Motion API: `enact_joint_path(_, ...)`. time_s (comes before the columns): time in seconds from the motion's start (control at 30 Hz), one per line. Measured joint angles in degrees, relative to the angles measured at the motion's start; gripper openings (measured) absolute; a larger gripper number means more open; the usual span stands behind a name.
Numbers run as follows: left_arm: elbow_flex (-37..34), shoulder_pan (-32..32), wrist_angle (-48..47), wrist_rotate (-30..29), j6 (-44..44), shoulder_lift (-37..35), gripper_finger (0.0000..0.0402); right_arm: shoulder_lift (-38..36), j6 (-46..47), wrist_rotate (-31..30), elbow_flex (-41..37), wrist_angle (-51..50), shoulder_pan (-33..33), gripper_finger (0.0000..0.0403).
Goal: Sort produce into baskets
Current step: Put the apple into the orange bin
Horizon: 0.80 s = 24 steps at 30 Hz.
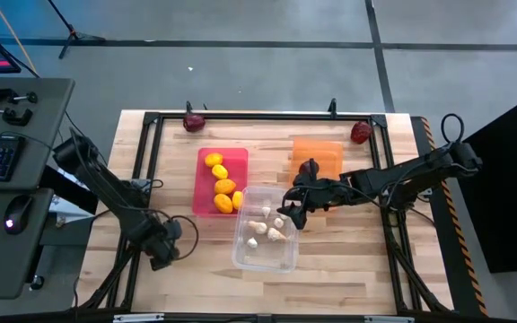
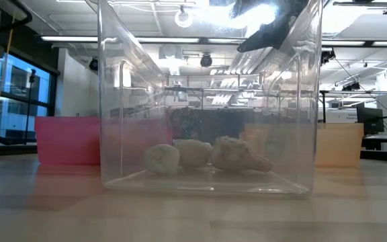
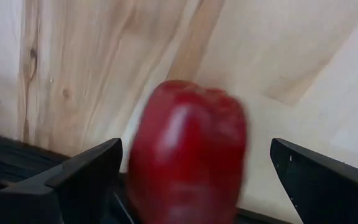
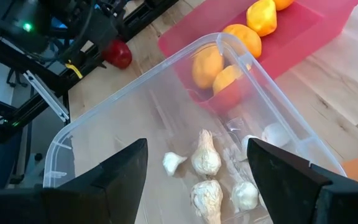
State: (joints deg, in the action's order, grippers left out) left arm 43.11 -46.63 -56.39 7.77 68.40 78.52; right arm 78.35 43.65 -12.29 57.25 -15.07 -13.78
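My left gripper (image 1: pixel 163 248) is open at the table's near left. Its fingers stand on either side of a dark red apple (image 3: pixel 188 155), with a gap on both sides. The apple also shows beside that gripper in the right wrist view (image 4: pixel 118 55). My right gripper (image 1: pixel 291 212) is open and empty above the clear bin (image 1: pixel 240 256), over its far right corner. Several garlic bulbs (image 4: pixel 205 155) lie on the bin's floor. The pink bin (image 1: pixel 203 184) holds several lemons (image 1: pixel 223 187). The orange bin (image 1: pixel 317 148) stands to its right.
Two more apples lie by the table's far edge, one at the left (image 1: pixel 194 121) and one at the right (image 1: pixel 360 132). A black frame (image 1: pixel 267 115) runs around the work area. In the low view the clear bin (image 2: pixel 113 101) stands in front of the pink bin (image 2: pixel 66 138) and the orange bin (image 2: pixel 341 144).
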Motion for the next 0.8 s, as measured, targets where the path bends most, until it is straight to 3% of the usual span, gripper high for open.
enact_joint_path(0.4,-0.02,-0.09,-0.27,0.72,-0.31,4.69,0.0385,0.0,1.35,-0.04,0.0,-0.18,0.0,0.0266)
enact_joint_path(0.67,0.0,-0.09,-0.15,0.74,-1.13,4.91,0.0276,0.0,1.35,-0.04,0.0,-0.18,0.0,0.0266)
enact_joint_path(0.8,0.5,0.03,-0.02,0.44,-1.57,4.18,0.0268,-0.01,2.47,0.34,0.0,0.6,0.02,0.0266)
